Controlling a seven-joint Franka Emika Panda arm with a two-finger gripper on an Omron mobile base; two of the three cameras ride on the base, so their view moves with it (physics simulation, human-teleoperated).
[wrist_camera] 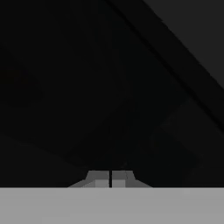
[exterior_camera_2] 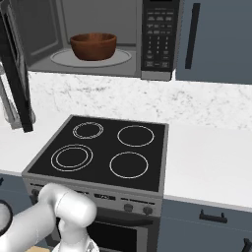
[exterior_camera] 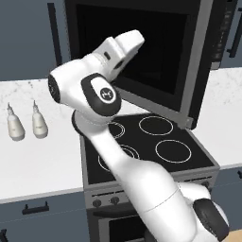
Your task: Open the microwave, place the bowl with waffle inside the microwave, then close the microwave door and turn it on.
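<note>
The white two-finger gripper (wrist_camera: pixel 110 178) has its jaws pressed together with nothing between them, facing the black glass of the wide steel-framed microwave door (exterior_camera: pixel 142 56), which stands open. The round reddish-brown wooden bowl (exterior_camera_2: pixel 93 46) sits on the turntable inside the large grey microwave (exterior_camera_2: pixel 123 64).

The bowl (exterior_camera_2: pixel 93 46) sits inside the microwave (exterior_camera_2: pixel 98 66), above the stove (exterior_camera_2: pixel 101 150).

A: Are you making out any words or numbers anywhere?

B: Nothing is reading clearly. The keypad (exterior_camera_2: pixel 158 37) on the microwave (exterior_camera_2: pixel 98 37) is showing rows of small pale marks, but they are blurring too much to read.
</note>
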